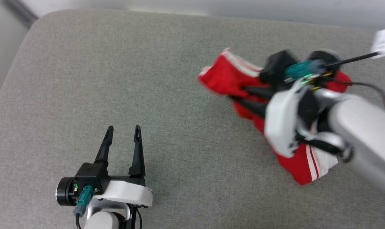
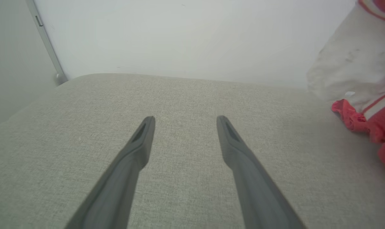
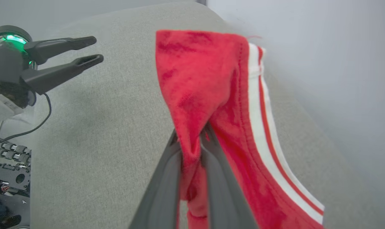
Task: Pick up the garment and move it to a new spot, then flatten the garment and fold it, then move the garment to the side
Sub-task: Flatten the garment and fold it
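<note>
In the head view you see the left gripper (image 1: 123,128) low on the left over the grey cushion (image 1: 147,79), with its jaws wide apart and empty. The right gripper (image 1: 238,95) is on the right side, blurred, and the red garment (image 1: 224,76) is bunched around its fingers. In the left wrist view the garment (image 2: 380,124) is at the right edge. In the right wrist view the jaws are almost closed and pinch a fold of the red cloth, with the striped trim just to the right.

Seemingly a lab: grey fabric pad (image 1: 147,79), bare wall (image 2: 179,38), cabled hardware (image 3: 11,152).
</note>
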Available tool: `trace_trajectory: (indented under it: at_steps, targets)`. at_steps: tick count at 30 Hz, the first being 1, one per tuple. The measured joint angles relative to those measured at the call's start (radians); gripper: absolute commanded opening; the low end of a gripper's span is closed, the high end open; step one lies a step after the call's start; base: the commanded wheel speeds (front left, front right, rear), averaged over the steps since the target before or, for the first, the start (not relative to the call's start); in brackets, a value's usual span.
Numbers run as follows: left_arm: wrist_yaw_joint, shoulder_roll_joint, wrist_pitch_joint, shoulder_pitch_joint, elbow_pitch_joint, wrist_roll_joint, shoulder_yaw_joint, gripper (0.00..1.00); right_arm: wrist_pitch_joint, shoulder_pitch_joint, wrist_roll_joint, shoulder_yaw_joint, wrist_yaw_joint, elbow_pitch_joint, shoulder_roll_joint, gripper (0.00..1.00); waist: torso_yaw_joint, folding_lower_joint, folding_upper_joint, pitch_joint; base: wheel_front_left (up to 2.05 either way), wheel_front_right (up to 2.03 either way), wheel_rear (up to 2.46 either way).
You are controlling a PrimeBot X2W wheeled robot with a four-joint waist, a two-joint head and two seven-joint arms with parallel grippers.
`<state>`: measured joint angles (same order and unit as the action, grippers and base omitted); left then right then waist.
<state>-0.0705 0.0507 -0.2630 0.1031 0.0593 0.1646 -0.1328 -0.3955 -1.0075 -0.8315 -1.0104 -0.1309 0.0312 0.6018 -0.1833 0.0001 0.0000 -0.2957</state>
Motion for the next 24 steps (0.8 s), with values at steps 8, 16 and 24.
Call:
trace_trajectory:
  at_steps: [8, 16, 24]
  targets:
    - [-0.009, 0.0, 0.0, 0.03, -0.002, 0.015, -0.02, 1.0, -0.016, -0.011, -0.003, -0.241, 0.0, 0.18, -0.176, 0.0, -0.023, 0.0, 0.0, -0.059, 0.0, 0.0, 0.0]
    - [-0.01, 0.0, 0.0, 0.044, 0.009, 0.02, -0.022, 1.0, -0.14, 0.095, 0.077, -0.26, 0.002, 0.242, -0.224, 0.0, -0.034, 0.0, 0.0, -0.078, 0.0, 0.0, 0.0]
    - [0.001, 0.0, 0.0, 0.033, 0.024, -0.004, -0.006, 1.0, 0.04, 0.095, 0.093, -0.271, 0.0, 0.22, -0.215, 1.0, 0.001, 0.0, 0.0, -0.026, 0.0, 0.0, 0.0]
